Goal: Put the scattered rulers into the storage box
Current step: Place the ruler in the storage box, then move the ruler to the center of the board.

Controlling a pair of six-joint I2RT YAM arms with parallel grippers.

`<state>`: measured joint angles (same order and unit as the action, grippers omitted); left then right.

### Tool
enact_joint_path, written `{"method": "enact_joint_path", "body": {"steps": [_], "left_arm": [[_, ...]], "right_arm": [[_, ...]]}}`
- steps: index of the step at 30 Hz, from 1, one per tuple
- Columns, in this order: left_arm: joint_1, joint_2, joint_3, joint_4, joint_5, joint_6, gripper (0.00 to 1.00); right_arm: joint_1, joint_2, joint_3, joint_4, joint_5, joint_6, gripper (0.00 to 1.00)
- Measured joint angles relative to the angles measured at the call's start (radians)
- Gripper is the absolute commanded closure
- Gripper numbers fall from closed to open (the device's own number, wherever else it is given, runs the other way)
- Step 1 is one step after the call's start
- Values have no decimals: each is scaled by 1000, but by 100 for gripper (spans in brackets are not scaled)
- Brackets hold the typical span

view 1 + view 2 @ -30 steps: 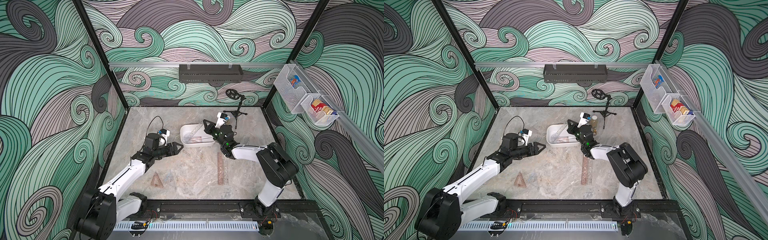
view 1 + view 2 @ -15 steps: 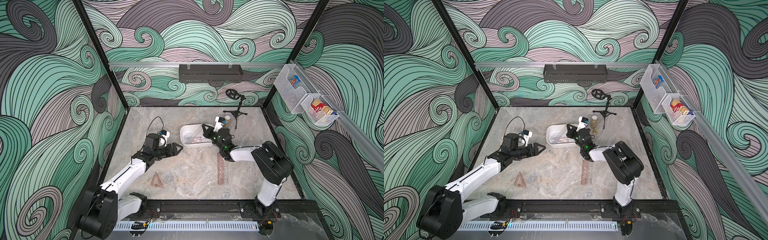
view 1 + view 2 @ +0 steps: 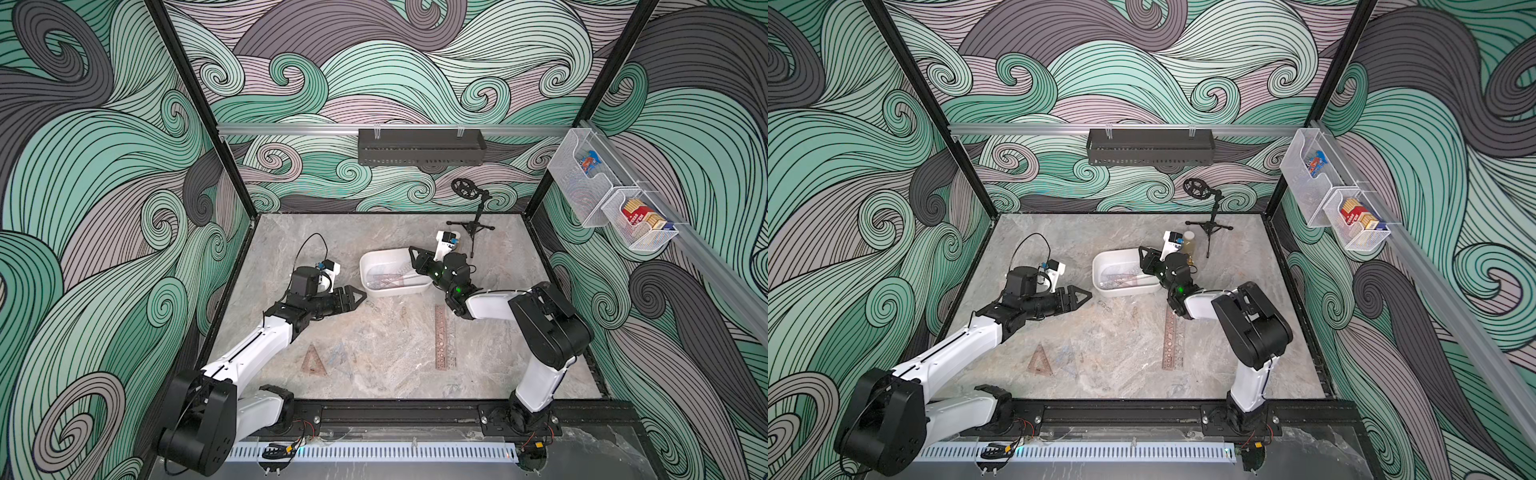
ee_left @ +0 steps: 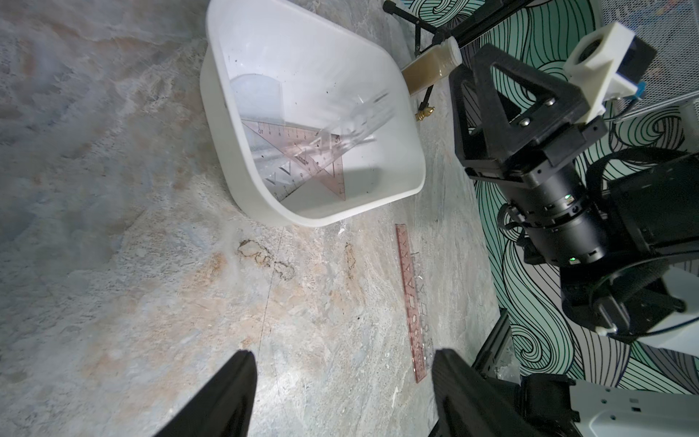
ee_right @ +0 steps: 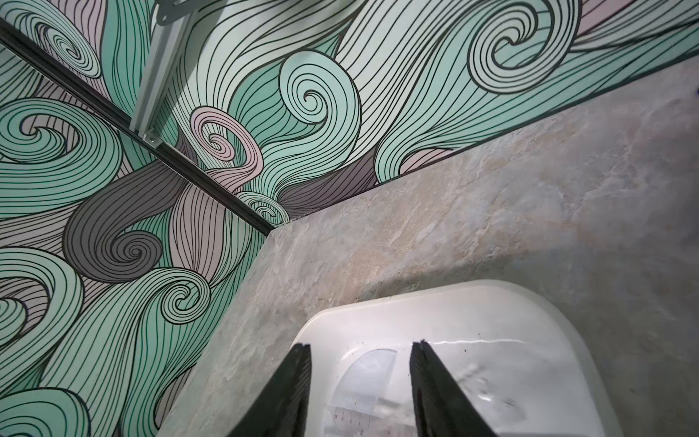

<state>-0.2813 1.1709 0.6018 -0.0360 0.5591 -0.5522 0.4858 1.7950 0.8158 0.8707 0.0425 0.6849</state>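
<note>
My right end effector (image 5: 360,352) hangs above one end of the storage box (image 3: 367,266), fingers parted to a moderate gap with nothing between them. The white box sits toward the rear middle of the surface (image 3: 390,374). Inside it, the left wrist view shows a reddish-brown set square (image 4: 321,162) lying flat. A clear straight ruler (image 4: 359,117) slants across the set square, blurred, with one end up near the box's wall. A pale half-round piece (image 4: 257,98) lies at the other end of the box floor.

My left end effector (image 4: 344,353) hovers just beside the box, jaws spread wide and empty, pointing toward it.

More rulers lie on the surface in both top views. A reddish-brown straight ruler (image 3: 441,336) lies near my right arm, with what looks like a clear ruler just beside it. A reddish-brown set square (image 3: 312,360) and a bluish one (image 3: 340,355) sit side by side nearer the front, close to my left arm.

Behind the box stand a small bottle of brownish liquid (image 3: 1188,243) and a black tripod stand (image 3: 473,224).
</note>
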Motion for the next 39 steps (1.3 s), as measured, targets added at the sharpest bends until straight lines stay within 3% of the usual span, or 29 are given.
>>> {"method": "enact_joint_path", "body": {"steps": [14, 26, 31, 39], "left_arm": [[-33, 12, -1, 22, 29, -17, 23], [-248, 113, -2, 106, -33, -88, 21], [-264, 136, -46, 144, -35, -92, 21], [-265, 148, -63, 157, -35, -100, 21]], "right_arm": [[13, -162, -45, -197, -80, -100, 48], [79, -502, -349, -475, -71, -186, 55], [104, -622, -484, -561, -43, -181, 54], [106, -634, -558, -622, -29, -161, 53]]}}
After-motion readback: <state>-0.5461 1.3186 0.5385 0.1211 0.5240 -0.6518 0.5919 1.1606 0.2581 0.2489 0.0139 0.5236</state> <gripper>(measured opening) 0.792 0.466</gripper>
